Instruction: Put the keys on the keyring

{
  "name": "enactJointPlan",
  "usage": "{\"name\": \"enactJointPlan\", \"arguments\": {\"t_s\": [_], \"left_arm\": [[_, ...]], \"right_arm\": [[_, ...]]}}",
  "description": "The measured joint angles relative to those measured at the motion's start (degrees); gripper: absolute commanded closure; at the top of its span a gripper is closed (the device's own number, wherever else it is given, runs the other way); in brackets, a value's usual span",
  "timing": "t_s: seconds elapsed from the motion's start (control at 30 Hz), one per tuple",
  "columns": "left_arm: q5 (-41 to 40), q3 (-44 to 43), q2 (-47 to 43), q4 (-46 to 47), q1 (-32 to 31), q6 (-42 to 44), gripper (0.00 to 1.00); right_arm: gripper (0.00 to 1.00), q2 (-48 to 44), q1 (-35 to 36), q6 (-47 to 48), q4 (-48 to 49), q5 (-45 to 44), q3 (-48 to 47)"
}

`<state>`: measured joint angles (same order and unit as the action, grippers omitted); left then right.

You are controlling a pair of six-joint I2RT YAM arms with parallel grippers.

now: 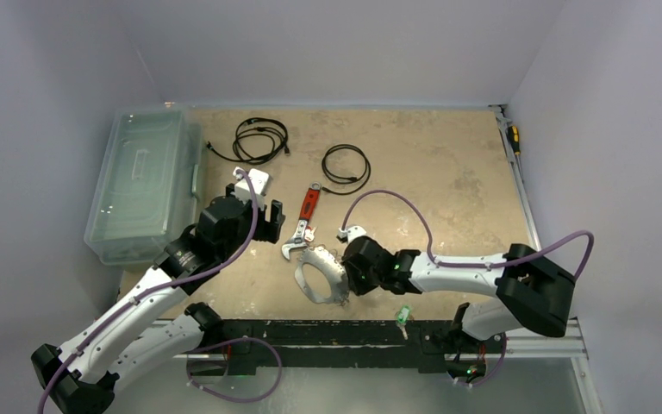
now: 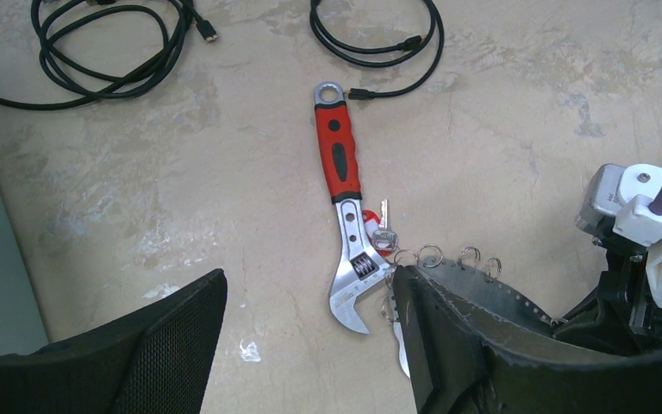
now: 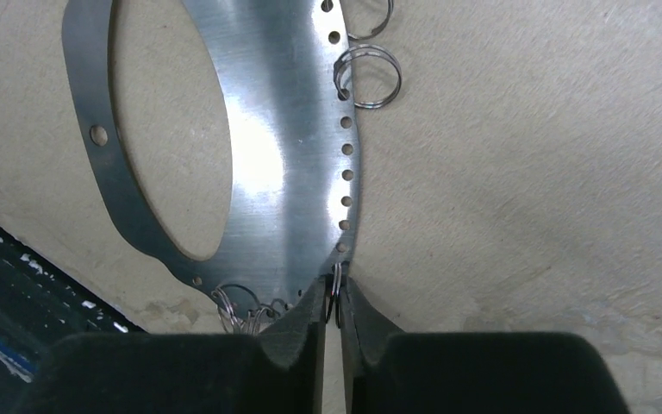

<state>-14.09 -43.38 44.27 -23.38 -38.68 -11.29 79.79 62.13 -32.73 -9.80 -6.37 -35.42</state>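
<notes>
The right tool [image 3: 336, 300] is pinching one small split ring [image 3: 336, 289] that is hanging from the punched rim of the keyring [image 3: 284, 164], a flat steel oval lying just past the jaw end of the wrench [image 2: 345, 185], on the side nearer the arm bases. For this step to go well, I judge the pinch should be holding that ring steady and lifting its split clear of the table [image 1: 448, 181], so a key blade can be worked in. The left tool [image 2: 309, 293] is hovering to the left of the wrench with its fingers spread wide and gripping nothing. The red-headed key [image 2: 369, 217] is lying against the right side of the wrench with a silver key [image 2: 384, 233] touching it. Taking it by the head looks fiddly, as a finger could be catching the wrench. The green-headed key [image 1: 403, 314] is sitting well to the near right of the wrench, on the black rail. A clear plastic bin [image 1: 142, 181] is standing well left of the wrench with its lid on; I cannot tell whether anything is inside.
</notes>
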Motion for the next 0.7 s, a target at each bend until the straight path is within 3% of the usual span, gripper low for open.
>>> {"name": "enactJointPlan", "arguments": {"t_s": [0.4, 0.53, 0.7], "left_arm": [[3.1, 0.2, -1.2, 0.4, 0.0, 1.1, 0.32], [9.3, 1.1, -3.6, 2.9, 0.0, 2.5, 0.32], [23.0, 4.2, -8.1, 8.8, 0.0, 4.5, 0.37]], "right_arm": [[1.0, -2.3, 0.8, 2.7, -4.9, -0.4, -1.9], [1.0, -6.7, 0.9, 6.3, -6.9, -0.6, -4.9], [1.0, -11.5, 0.9, 11.2, -7.4, -0.2, -9.5]]}}
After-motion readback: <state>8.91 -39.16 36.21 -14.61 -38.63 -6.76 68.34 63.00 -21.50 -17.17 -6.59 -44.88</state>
